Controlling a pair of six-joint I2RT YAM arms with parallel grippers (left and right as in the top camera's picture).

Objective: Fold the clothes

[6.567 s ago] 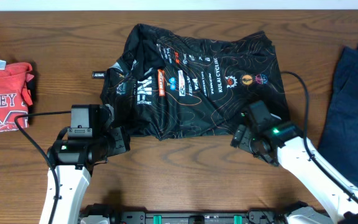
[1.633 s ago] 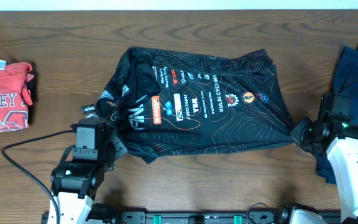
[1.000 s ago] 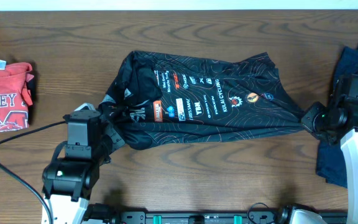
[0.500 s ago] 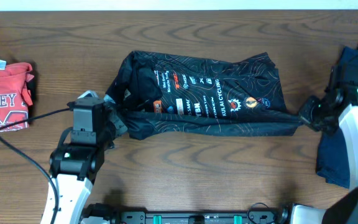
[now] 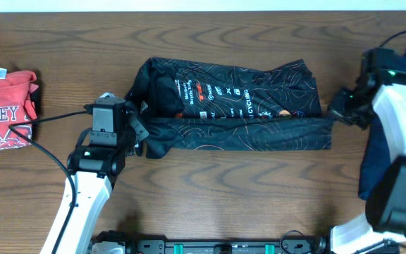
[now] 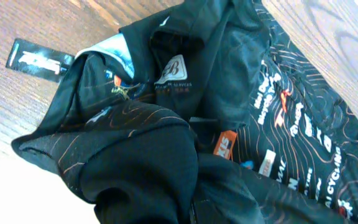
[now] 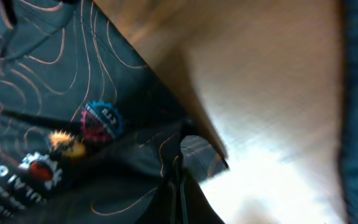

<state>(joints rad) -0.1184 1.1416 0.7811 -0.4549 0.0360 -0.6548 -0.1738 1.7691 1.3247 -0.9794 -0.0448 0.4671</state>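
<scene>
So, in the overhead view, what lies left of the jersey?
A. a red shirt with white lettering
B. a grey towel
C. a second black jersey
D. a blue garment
A: a folded red shirt with white lettering lies at the left edge of the table, apart from the jersey.
</scene>
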